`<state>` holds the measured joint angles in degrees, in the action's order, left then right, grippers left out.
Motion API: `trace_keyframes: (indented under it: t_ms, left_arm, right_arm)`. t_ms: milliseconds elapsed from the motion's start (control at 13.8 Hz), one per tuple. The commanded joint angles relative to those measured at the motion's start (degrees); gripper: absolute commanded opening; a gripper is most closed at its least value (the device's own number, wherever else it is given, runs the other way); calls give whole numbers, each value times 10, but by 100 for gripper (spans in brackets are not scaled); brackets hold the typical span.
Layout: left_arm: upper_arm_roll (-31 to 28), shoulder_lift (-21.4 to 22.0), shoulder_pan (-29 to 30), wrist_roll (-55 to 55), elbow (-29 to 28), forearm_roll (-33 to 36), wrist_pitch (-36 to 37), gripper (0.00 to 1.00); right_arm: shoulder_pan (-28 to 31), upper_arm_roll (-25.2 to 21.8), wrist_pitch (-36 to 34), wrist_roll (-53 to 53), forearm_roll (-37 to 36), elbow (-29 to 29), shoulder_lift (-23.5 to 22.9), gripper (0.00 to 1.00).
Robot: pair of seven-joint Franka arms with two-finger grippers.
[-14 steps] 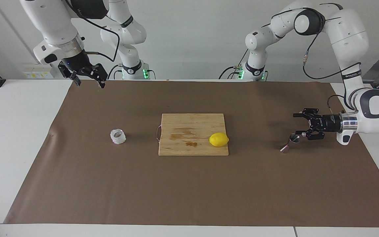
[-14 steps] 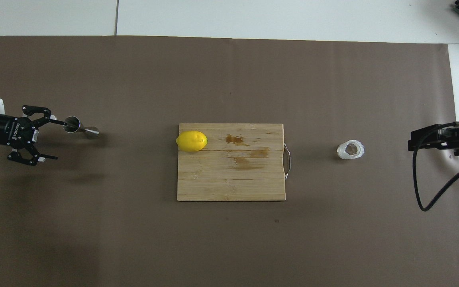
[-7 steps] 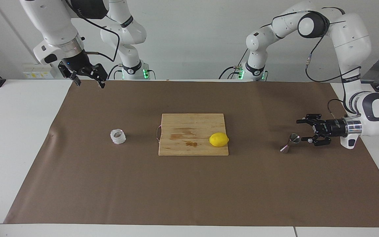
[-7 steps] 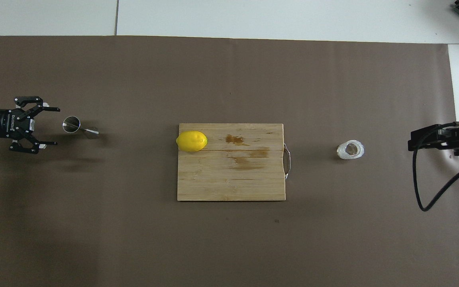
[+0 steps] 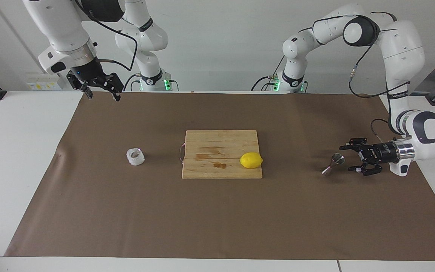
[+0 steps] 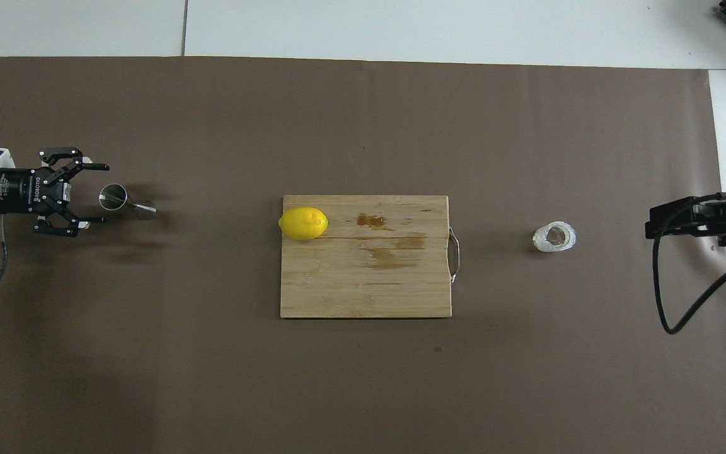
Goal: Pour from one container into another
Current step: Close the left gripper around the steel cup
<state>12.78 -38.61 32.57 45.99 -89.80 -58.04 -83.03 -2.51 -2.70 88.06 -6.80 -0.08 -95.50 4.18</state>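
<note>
The steel jigger [image 5: 332, 164] [image 6: 125, 201] stands on the brown mat at the left arm's end of the table. My left gripper [image 5: 346, 158] [image 6: 106, 193] lies level and low beside it, open, with a fingertip on each side of the jigger's upper rim, not closed on it. The whitish crinkled cup [image 5: 135, 156] [image 6: 554, 236] stands on the mat at the right arm's end. My right gripper [image 5: 103, 96] [image 6: 678, 217] waits open and empty, raised high over the mat's edge at that end.
A wooden cutting board [image 5: 217, 141] [image 6: 363, 284] with a wire handle lies mid-table between cup and jigger. A yellow lemon [image 5: 251, 160] [image 6: 303, 223] sits on the board's corner toward the jigger. The brown mat [image 5: 217, 219] covers the table.
My left gripper has dropped lower, lined up with the jigger, and moved in so that its fingers now flank the rim. The jigger, the cup and the right arm have not moved.
</note>
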Motion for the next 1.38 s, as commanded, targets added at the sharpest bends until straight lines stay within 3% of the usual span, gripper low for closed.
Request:
trace_keyframes:
  t_ms: [0, 1304]
  left_arm:
    - [1, -5, -1, 2, -15, -12, -7, 100]
    - [10, -5, 9, -23, -34, 3, -6, 100]
  right_arm:
    - [8, 2, -3, -1, 17, -2, 5, 100]
    - [8, 2, -3, -1, 17, -2, 5, 100]
